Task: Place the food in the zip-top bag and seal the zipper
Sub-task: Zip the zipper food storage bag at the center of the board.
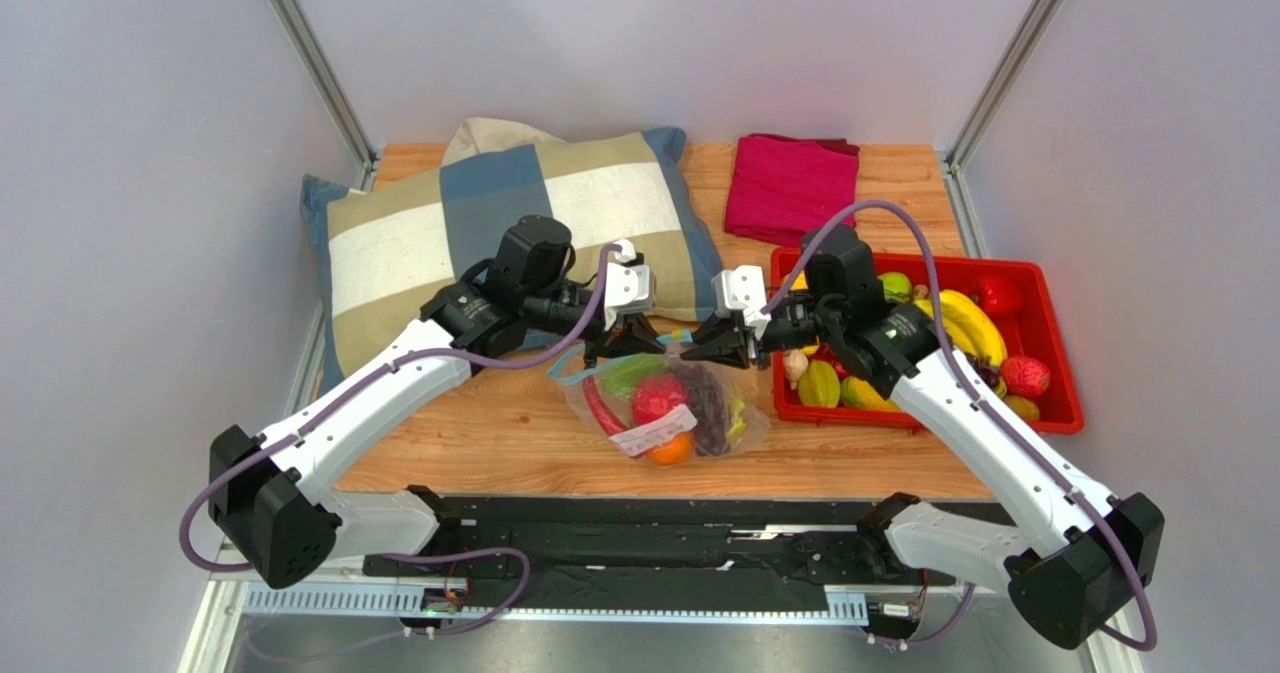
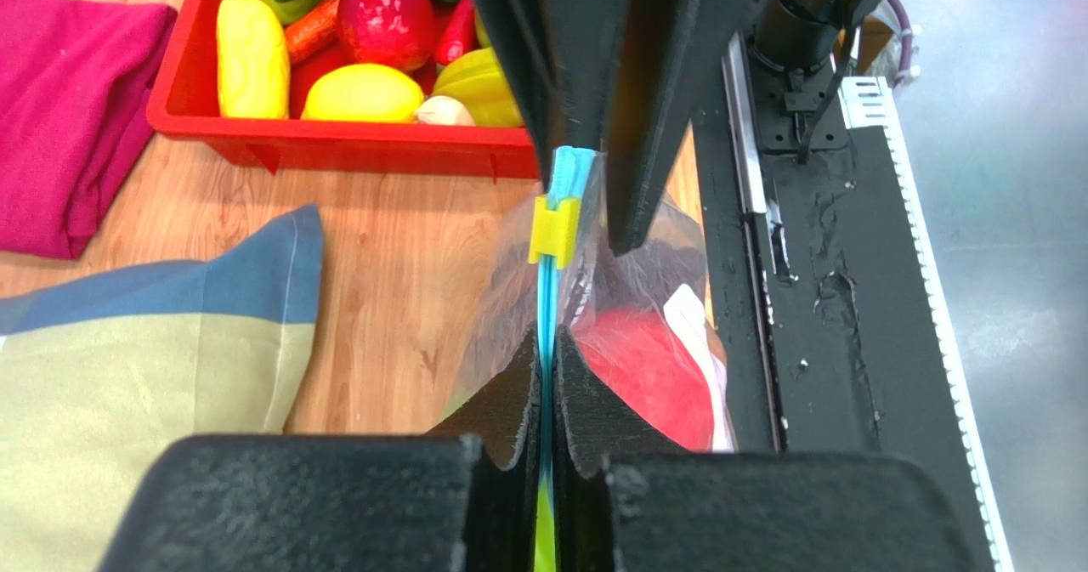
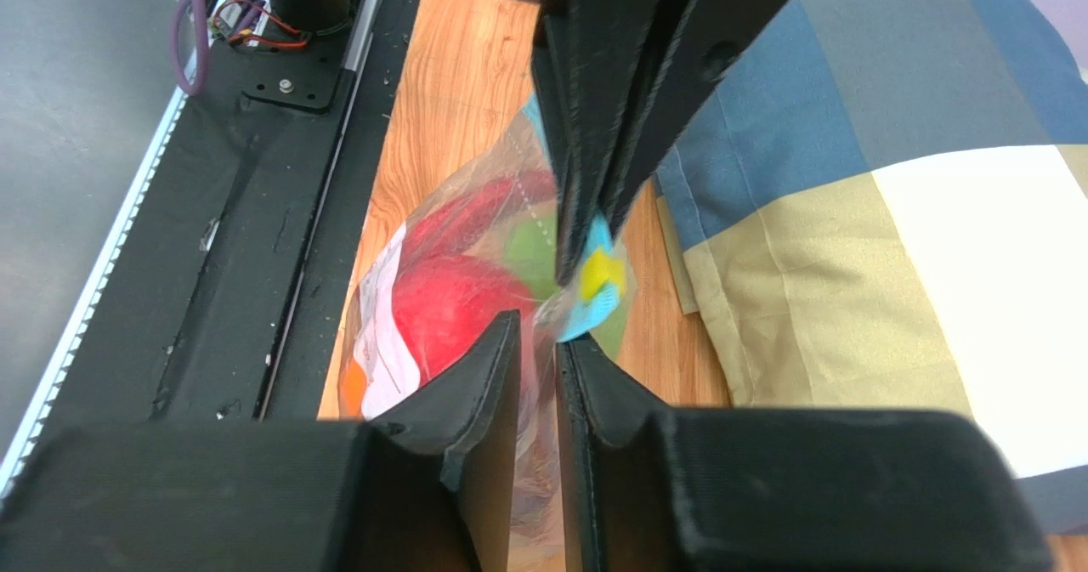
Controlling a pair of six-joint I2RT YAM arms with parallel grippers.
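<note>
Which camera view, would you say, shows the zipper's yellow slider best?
The left wrist view: the yellow slider sits sharp and unobstructed on the teal zipper. The right wrist view shows only part of it, at an angle; the top view cannot resolve it.

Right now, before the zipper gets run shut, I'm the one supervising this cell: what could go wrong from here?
1. The left pincer clamps the zipper, but the right pincer has its jaws slightly apart around the film of the zip-top bag. A pull may drag the bag sideways instead of sealing it.
2. The red apple bulges close under the mouth and could hold the strip apart.
</note>
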